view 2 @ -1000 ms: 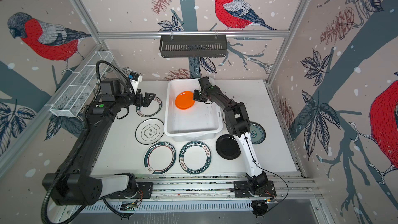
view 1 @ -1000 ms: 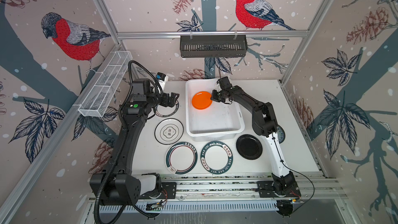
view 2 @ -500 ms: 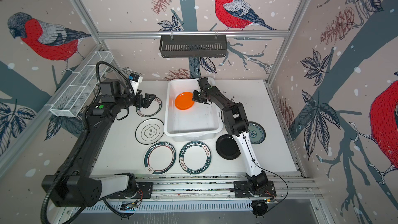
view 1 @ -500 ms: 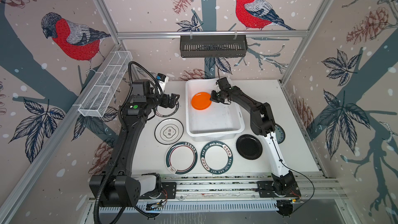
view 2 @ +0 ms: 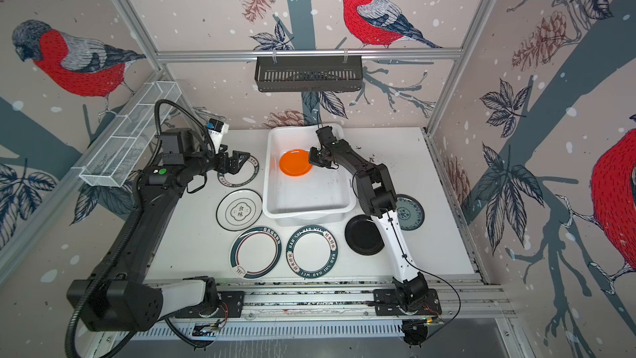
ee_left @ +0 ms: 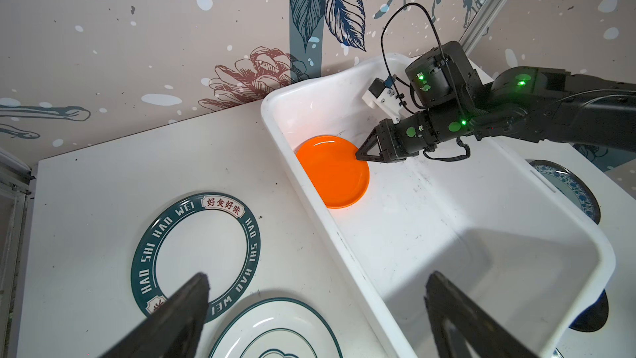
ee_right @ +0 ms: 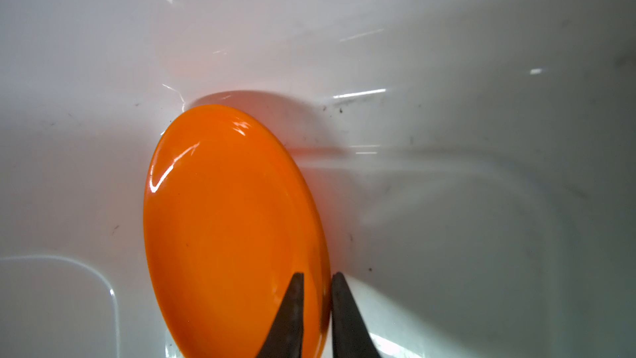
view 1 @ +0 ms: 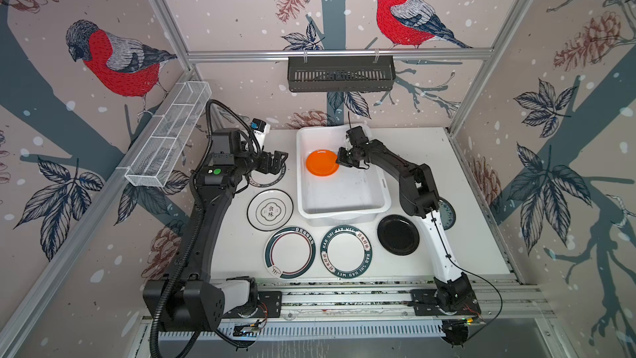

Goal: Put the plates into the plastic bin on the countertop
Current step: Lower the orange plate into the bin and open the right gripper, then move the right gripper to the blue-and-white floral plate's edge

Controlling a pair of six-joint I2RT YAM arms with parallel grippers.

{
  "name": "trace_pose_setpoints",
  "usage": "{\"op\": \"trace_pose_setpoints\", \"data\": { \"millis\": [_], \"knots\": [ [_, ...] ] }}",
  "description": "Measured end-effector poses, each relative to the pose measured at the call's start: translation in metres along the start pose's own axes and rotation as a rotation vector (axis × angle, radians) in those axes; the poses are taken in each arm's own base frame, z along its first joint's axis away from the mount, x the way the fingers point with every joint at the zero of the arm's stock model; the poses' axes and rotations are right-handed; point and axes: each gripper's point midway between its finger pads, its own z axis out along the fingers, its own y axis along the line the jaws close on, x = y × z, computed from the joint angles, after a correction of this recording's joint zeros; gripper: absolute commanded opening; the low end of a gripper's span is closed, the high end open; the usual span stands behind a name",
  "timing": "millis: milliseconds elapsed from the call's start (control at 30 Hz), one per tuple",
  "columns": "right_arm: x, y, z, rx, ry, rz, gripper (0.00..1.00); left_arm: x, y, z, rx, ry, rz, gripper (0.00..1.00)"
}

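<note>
1. Plate number one, the orange plate [view 1: 321,162], is inside the bin [view 1: 344,215]. It sits toward the back, close to the bin's left wall.
2. It sits tilted. The far edge is up toward the bin wall and the near edge is down at the right gripper [ee_right: 316,275].
3. That gripper's jaws are narrow and astride the rim, with one finger over the plate's face and one outside it. Whether they pinch or stand slack I cannot tell.
4. A rim hold makes sense, since a flat plate offers no other purchase.
5. The arm reaches in over the bin wall and dips low. I judge that is so the plate goes down softly, not from a height.
6. Over on the other side, the left gripper [ee_left: 318,274] is spread wide and empty. It hovers above a lettered plate [ee_left: 196,253] just beside the bin.
7. That looks like a line-up for the next pick, kept clear of the busy arm.
8. Waiting flat on the desk [view 1: 430,167] are:
   - a centre-marked plate [view 1: 270,210]
   - a green-rimmed plate [view 1: 290,252]
   - a second lettered plate [view 1: 346,251]
   - a black plate [view 1: 398,234]
   - a teal plate [view 2: 409,211], half hidden by the right arm
9. Early days, then: one plate is in and six are out.
10. One thing to watch is that the plate, once free, may slap flat or slide, though the bin wall should stop it.
</note>
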Motion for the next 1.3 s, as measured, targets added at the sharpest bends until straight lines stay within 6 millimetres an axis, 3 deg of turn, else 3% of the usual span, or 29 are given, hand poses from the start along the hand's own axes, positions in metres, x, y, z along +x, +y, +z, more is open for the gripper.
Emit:
{"op": "trace_pose_setpoints", "data": {
  "millis": [300,667,800,933,1000,1100,1200,1300],
  "knots": [
    [0.002,-0.006,-0.003,0.031,-0.001,0.004,0.35,0.000,-0.003,0.001,0.022,-0.001,-0.004,0.97],
    [-0.031,0.028,-0.062,0.026,-0.114,-0.075,0.42,-0.004,-0.003,0.003,0.024,-0.002,-0.002,0.97],
    [-0.035,0.045,-0.095,0.027,-0.151,-0.116,0.49,-0.004,-0.002,0.003,0.022,-0.002,0.001,0.97],
    [-0.038,0.070,-0.147,0.014,-0.232,-0.176,0.51,-0.005,-0.001,0.004,0.019,-0.002,0.007,0.97],
    [-0.040,0.074,-0.174,0.017,-0.278,-0.201,0.52,-0.006,-0.001,0.006,0.021,0.001,0.008,0.97],
    [-0.042,0.052,-0.203,0.045,-0.329,-0.173,0.52,-0.006,-0.001,0.007,0.023,0.005,0.007,0.98],
    [-0.037,0.005,-0.222,0.110,-0.349,-0.107,0.52,-0.005,-0.002,0.009,0.026,0.010,0.008,0.97],
    [-0.021,-0.055,-0.241,0.175,-0.352,0.009,0.52,-0.006,-0.003,0.012,0.031,0.013,0.010,0.98]
  ]
}}
